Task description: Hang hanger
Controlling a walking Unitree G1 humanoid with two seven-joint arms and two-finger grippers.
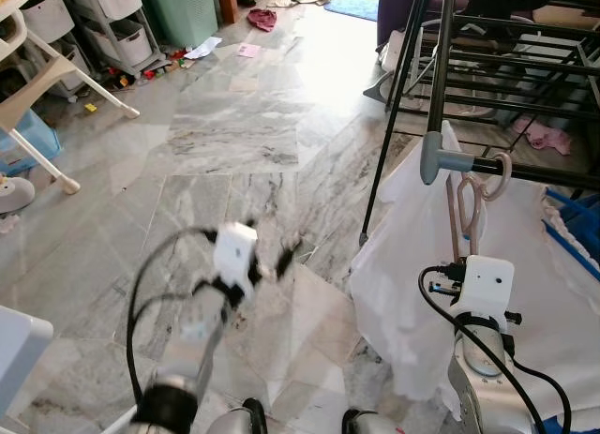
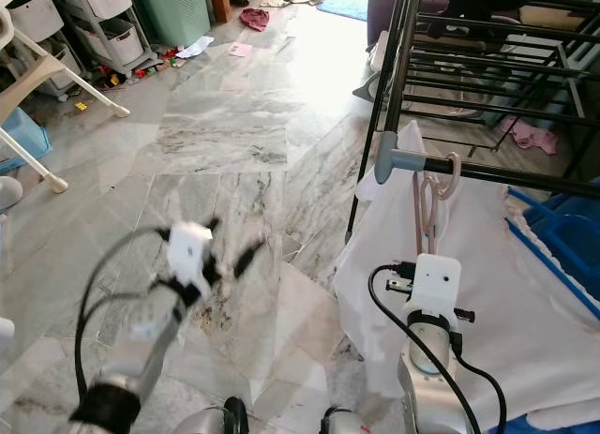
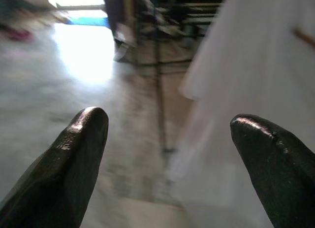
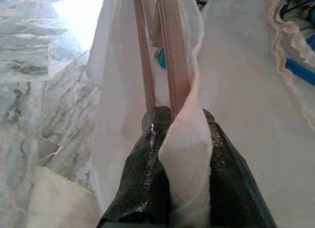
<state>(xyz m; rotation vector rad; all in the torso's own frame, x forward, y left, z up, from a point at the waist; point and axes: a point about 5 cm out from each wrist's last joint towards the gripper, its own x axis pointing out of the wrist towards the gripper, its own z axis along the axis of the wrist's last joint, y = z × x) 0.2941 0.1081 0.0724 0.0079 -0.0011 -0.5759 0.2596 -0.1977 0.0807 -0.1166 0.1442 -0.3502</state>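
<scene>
A pale pink hanger (image 1: 467,207) carries a white garment (image 1: 403,284), and its hook (image 2: 442,179) sits over the black rail (image 1: 539,174) of the drying rack, by the grey end cap (image 1: 436,157). My right gripper (image 4: 183,139) is below the rail and shut on the hanger's lower part, with a fold of the white cloth pinched between the fingers (image 4: 147,159). My left gripper (image 1: 286,256) hangs blurred over the marble floor to the left of the garment; it is open and holds nothing (image 3: 170,134).
The black drying rack (image 1: 441,40) fills the right side, with a blue basket (image 1: 574,230) under it. White chair legs (image 1: 47,78), drawer units (image 1: 117,17) and a green bin (image 1: 183,12) stand at the far left. Small cloths (image 1: 262,20) lie on the floor.
</scene>
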